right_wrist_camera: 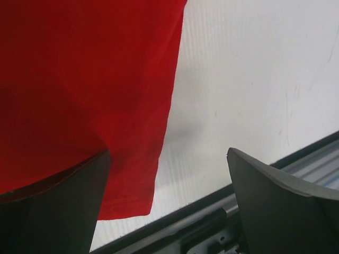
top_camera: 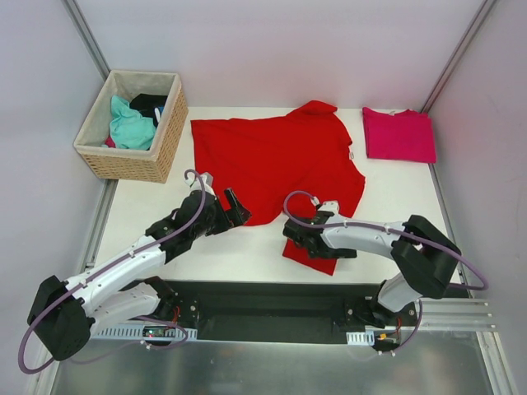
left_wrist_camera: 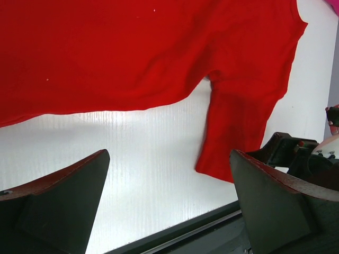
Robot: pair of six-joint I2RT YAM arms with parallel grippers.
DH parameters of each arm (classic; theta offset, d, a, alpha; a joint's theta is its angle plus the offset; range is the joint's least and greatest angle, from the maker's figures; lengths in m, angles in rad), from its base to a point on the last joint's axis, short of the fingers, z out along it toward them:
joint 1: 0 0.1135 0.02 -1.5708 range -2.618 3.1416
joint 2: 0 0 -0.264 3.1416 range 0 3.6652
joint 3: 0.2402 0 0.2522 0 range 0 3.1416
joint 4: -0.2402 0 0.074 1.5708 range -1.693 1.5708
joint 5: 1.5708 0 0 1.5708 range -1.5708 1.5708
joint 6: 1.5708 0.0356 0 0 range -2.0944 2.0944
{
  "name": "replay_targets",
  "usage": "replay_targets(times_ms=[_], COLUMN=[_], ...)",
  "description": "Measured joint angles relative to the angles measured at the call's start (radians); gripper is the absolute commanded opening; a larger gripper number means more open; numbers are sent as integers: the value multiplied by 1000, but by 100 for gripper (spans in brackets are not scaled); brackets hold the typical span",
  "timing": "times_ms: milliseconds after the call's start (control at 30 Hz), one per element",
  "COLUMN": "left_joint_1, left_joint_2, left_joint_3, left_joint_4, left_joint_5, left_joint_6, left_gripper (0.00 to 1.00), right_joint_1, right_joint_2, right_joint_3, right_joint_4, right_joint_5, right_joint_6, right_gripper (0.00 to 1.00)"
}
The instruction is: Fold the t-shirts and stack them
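Red t-shirt spread open, pink t-shirt folded, left hand, right hand both apart

Clearance on the surface
Bare strips flank the red t-shirt; the basket blocks the far-left corner.

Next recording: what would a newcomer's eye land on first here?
The big red t-shirt spread flat across the middle of the table dominates. Both grippers hang open at its near side, the left gripper beside the edge, the right gripper over the near sleeve. Then the magenta-pink t-shirt, a neat rectangle at the far right corner, and the wicker basket of clothes at far left.
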Motion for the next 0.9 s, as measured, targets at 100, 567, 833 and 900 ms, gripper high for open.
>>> replay_targets(times_ms=[100,567,833,900], left_joint_1=[0,74,236,288], left_joint_2=[2,-37,143,220], left_joint_3=[0,24,198,252], left_joint_4=[0,-105,-154,-155], left_joint_5=[0,-35,24,41], left_joint_6=[1,50,98,111], left_gripper=[97,99,97,97], right_joint_1=[15,79,-43,-118], right_joint_2=[0,-267,-241,-241], right_joint_3=[-2,29,249,253], right_joint_4=[-66,-394,-249,-152], right_joint_5=[-12,2,100,85], right_joint_6=[40,164,-38,-127], right_gripper=[97,96,97,97])
